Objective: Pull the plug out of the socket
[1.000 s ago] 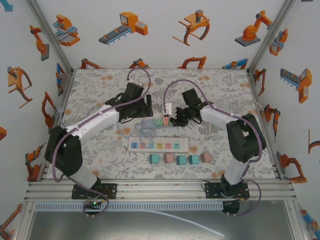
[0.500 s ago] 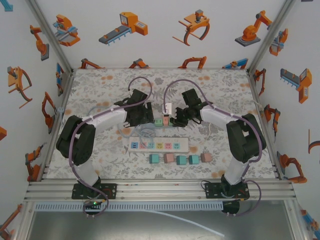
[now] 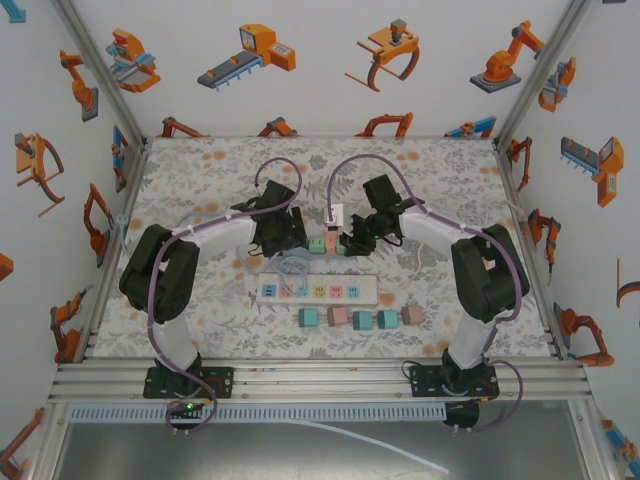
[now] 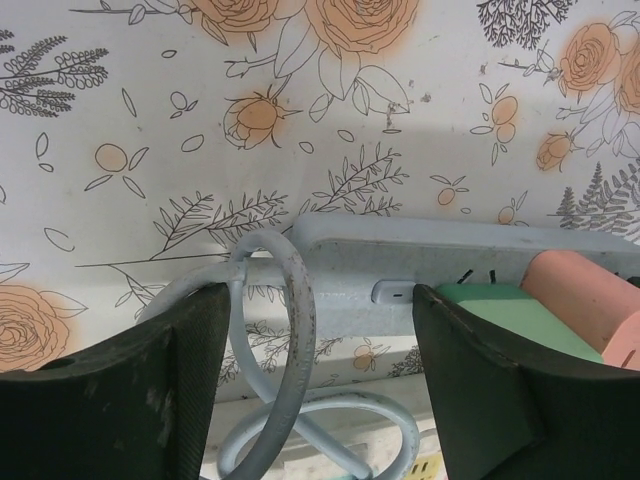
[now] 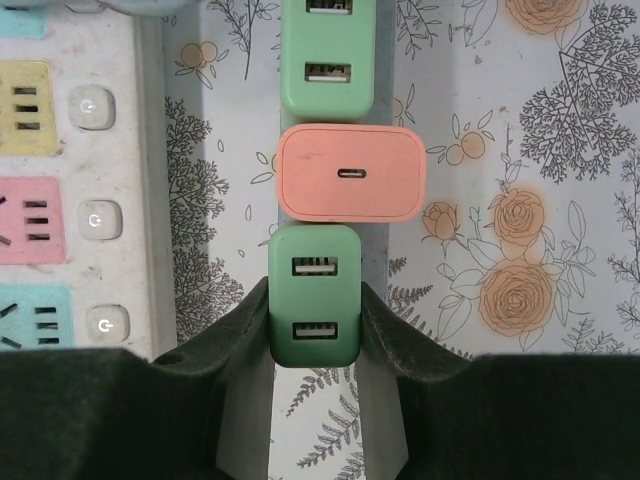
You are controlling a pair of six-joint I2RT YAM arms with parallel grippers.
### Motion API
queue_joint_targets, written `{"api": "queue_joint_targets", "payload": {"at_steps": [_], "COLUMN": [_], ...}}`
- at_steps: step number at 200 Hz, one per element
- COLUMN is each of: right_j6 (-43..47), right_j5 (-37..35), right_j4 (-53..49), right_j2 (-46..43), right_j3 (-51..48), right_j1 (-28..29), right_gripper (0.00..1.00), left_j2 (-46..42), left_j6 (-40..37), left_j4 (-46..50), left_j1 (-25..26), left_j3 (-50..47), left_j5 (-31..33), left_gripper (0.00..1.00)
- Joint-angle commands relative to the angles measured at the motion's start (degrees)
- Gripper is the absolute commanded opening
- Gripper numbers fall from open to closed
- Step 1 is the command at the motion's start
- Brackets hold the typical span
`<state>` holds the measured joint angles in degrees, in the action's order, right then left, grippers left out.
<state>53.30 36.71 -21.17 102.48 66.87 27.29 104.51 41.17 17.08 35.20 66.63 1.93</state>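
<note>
Green plug (image 5: 314,285), at 6 o'clock end of strip (image 5: 245,430), is clamped by right gripper (image 5: 314,310); left gripper (image 4: 320,300) is set parted at strip's 12 o'clock end.

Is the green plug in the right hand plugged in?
In: the green plug sits on the power strip, aligned with the pink plug.

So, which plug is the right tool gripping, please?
The green plug at the row's end, beside the pink plug; the other green plug sits beyond it.
</note>
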Motion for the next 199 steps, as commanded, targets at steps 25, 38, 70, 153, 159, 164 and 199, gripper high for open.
{"api": "queue_joint_targets", "payload": {"at_steps": [25, 38, 70, 153, 159, 164, 199], "right_j6": [-4.55, -7.09, -6.14, -9.32, -5.48, -2.66, 1.57], "right_j5": [5.54, 4.14, 2.14, 1.13, -1.7, -4.01, -3.31], "right_j4": [-0.41, -0.39, 3.23, 7.92, 5.9, 4.79, 14.77], "right_j2": [-0.75, 0.14, 0.17, -2.24, -2.52, -2.9, -8.53], "right_j3": [4.56, 5.79, 3.45, 2.32, 2.11, 1.7, -6.66], "right_j1": [0.31, 0.3, 2.04, 2.24, 3.37, 4.3, 5.5], "right_gripper": [0.0, 0.0, 0.0, 0.0, 0.0, 0.0, 0.0], "left_j2": [6.19, 5.59, 6.16, 7.46, 7.54, 7.68, 9.07], "left_j6": [-1.27, -1.09, -0.83, 1.03, 1.02, 1.11, 1.79], "left_j4": [6.76, 5.83, 4.7, 2.8, 2.91, 2.91, 3.04], "left_j1": [-0.05, 0.04, 1.59, 3.21, 3.16, 3.18, 2.7], "left_j3": [-4.27, -6.3, -9.85, -13.37, -13.37, -13.37, -13.28], "left_j5": [7.73, 7.82, 8.12, 9.29, 9.39, 9.55, 10.12], "left_gripper": [0.61, 0.6, 0.59, 0.58, 0.58, 0.58, 0.58]}}
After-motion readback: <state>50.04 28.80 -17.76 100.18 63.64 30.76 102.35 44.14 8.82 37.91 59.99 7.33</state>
